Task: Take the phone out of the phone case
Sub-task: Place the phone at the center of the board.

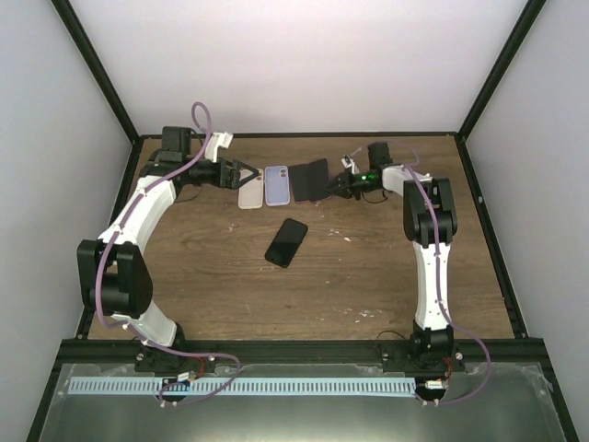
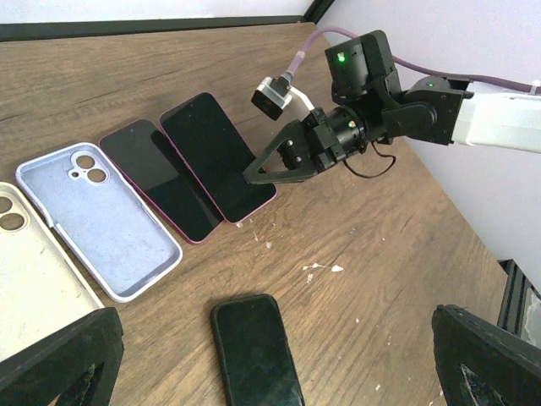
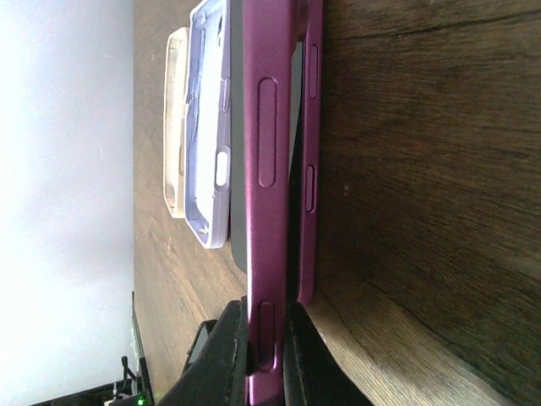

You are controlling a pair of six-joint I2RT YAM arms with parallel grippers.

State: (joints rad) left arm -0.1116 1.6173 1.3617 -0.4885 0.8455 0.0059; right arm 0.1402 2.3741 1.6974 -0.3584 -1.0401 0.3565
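Observation:
Two phones in magenta cases lie side by side at the back of the table. The right one (image 2: 215, 156) is tilted and overlaps the left one (image 2: 156, 190). My right gripper (image 2: 251, 174) is shut on the tilted phone's long edge. In the right wrist view its fingers (image 3: 226, 355) pinch the magenta case (image 3: 264, 169), which is raised above the other magenta phone (image 3: 309, 152). In the top view the right gripper (image 1: 337, 187) is at these phones (image 1: 311, 180). My left gripper (image 1: 247, 173) is open and empty, above the cream case (image 1: 250, 192).
An empty lavender case (image 2: 97, 220) and an empty cream case (image 2: 25, 271) lie left of the magenta phones. A black phone (image 1: 287, 241) lies face up alone mid-table, also in the left wrist view (image 2: 254, 355). A black frame borders the table's far edge.

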